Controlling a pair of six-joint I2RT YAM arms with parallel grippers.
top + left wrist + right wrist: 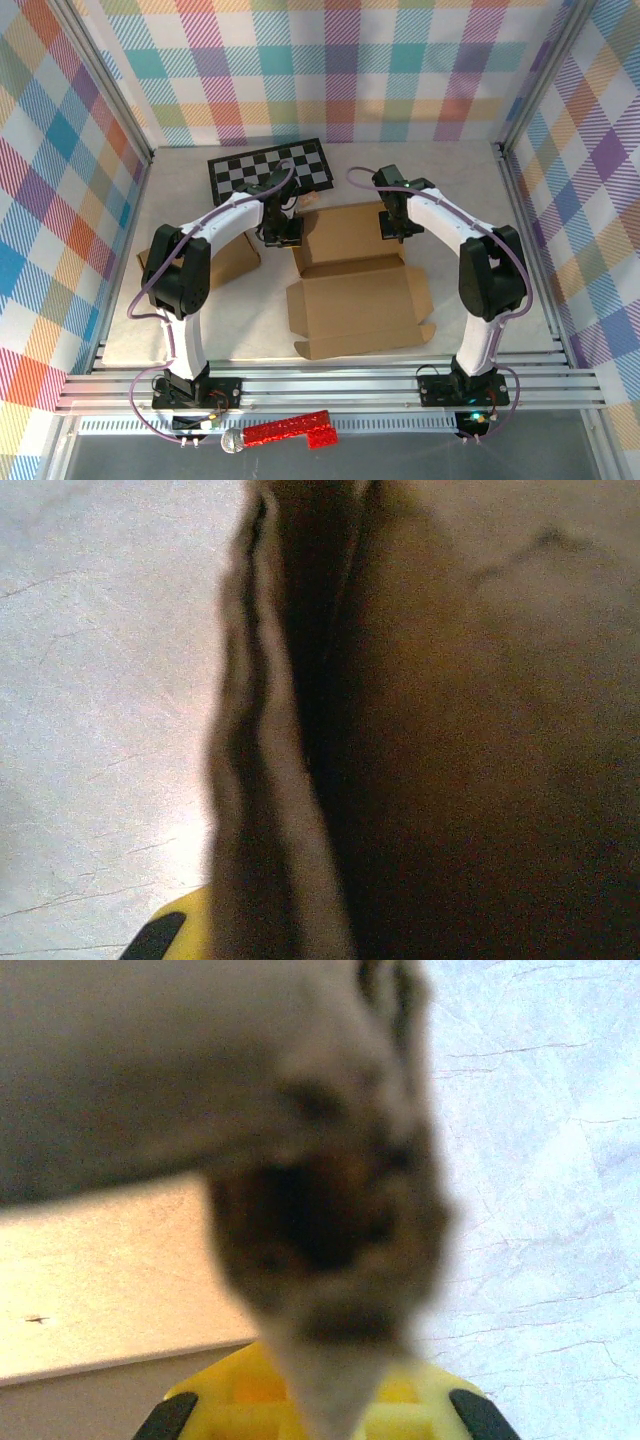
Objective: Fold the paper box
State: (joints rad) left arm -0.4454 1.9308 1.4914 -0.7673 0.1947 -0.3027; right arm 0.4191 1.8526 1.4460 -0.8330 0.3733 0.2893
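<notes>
Top external view: the paper box (355, 300) lies opened out flat in the middle of the desk (470, 200), with its flaps spread toward the near edge and its far panel reaching toward the back. The left gripper (281, 235) sits at the far left corner of the box. The right gripper (391, 224) sits at the far right edge, and the two are well apart with the far panel between them. A checkerboard (270, 168) lies flat near the far edge of the desk, just behind the left gripper. A second cardboard sheet (232, 262) lies toward the left edge, partly under the left arm.

Left wrist view: a cardboard edge of the box (450, 730) runs up the frame very close to the lens (too blurred for detail). One yellow finger (185, 920) is at its base, and the jaws are closed on that flap.

Right wrist view: a raised flap of the box (110, 1290) rises from between the yellow fingers (240, 1400), which are closed and pinching it.
</notes>
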